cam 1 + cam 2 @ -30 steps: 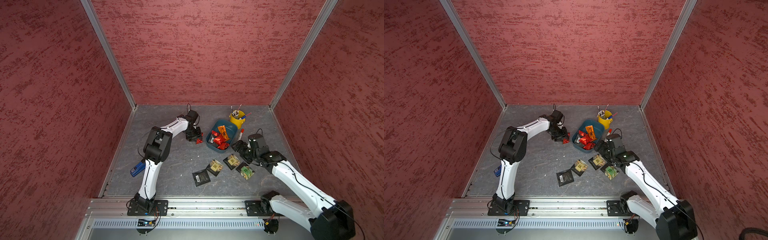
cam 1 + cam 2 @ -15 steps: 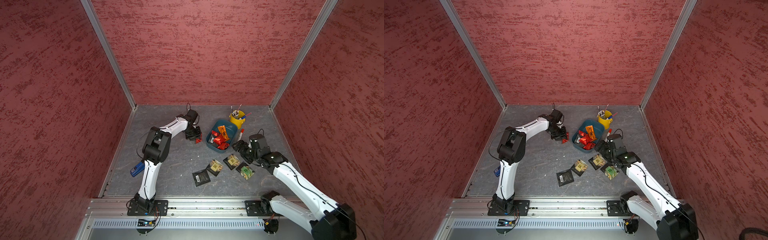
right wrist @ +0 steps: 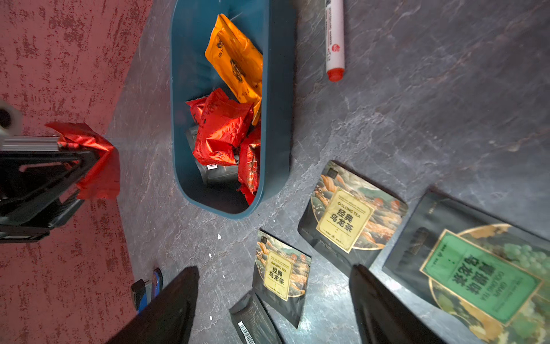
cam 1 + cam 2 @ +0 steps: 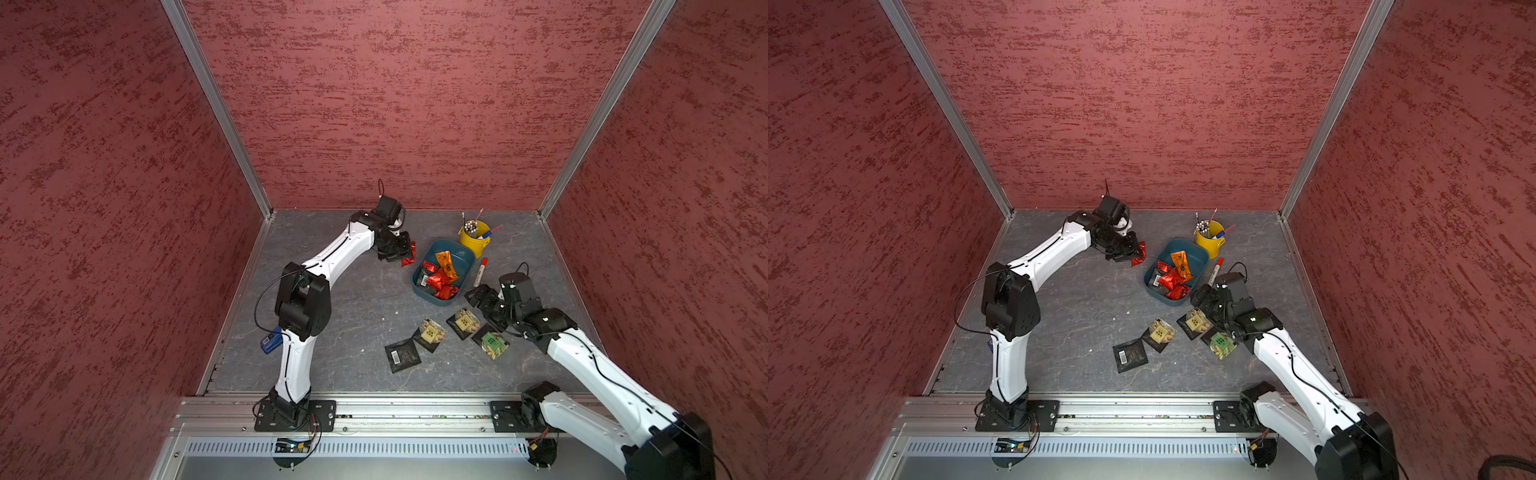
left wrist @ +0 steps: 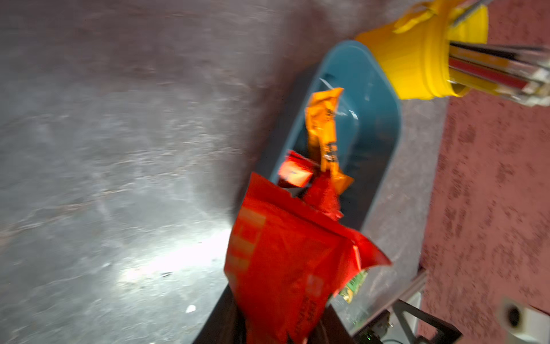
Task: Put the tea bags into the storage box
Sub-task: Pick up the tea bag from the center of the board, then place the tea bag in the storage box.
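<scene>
My left gripper [image 4: 398,250] is shut on a crinkly red foil tea bag [image 4: 409,254], held above the floor just left of the storage box [image 4: 462,253]. In the left wrist view the red bag [image 5: 282,268] fills the jaws, with the teal box [image 5: 372,125] beyond it. Inside the box lie red packets [image 3: 221,131], an orange one [image 3: 238,59] and a black sachet. Several black sachets [image 4: 464,322] lie on the floor in front of the box. My right gripper [image 4: 478,298] hovers open over them, near the box's front right corner; nothing sits between its fingers [image 3: 178,297].
A yellow cup of pens [image 4: 476,239] stands behind the box. A red-and-white marker [image 4: 480,269] lies to the box's right. A small blue object [image 4: 270,340] sits by the left wall. Red walls enclose the grey floor on three sides.
The left gripper has closed on the red bag and raised it off the floor toward the box. The right arm has hardly moved.
</scene>
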